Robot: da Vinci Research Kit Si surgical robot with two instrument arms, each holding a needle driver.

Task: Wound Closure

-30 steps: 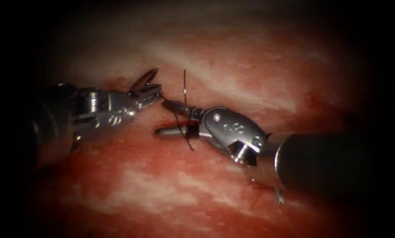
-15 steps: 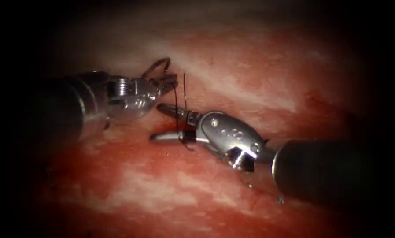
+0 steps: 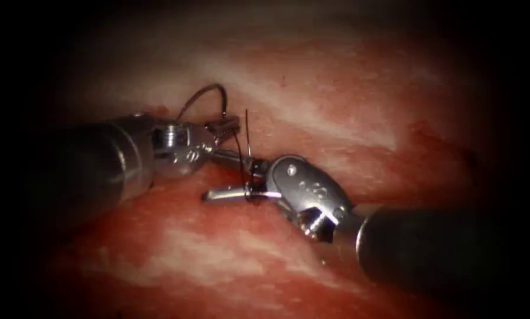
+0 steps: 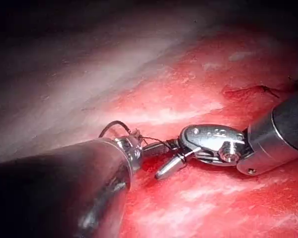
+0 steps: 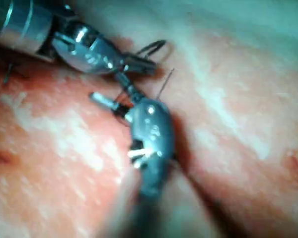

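Note:
My left tool (image 3: 223, 125) comes in from the left, shut on the curved needle (image 3: 208, 87) near one end. The needle arches up over the tool, clear of the tissue (image 3: 335, 88). My right tool (image 3: 210, 175) lies just right of and below it, jaws open over the red cut (image 3: 232, 177). Dark thread (image 3: 240, 147) runs from the left jaws down across the right tool's jaws and wraps around them. A short thread end (image 3: 247, 124) stands upright. The left wrist view has needle (image 4: 114, 124), thread (image 4: 156, 140) and right tool (image 4: 154, 161). The right wrist view has left tool (image 5: 139, 64), needle (image 5: 154, 47) and right tool (image 5: 107, 87).
Red fluid (image 3: 176, 207) wets the tissue below the tools. A pale fatty band (image 3: 312, 118) crosses behind them. The two shafts (image 3: 87, 165) (image 3: 430, 248) lie low over the tissue on either side.
My left tool has moved right towards the right tool and turned, so the needle now arches upward. The thread has been drawn across the right tool's open jaws, which shifted slightly down.

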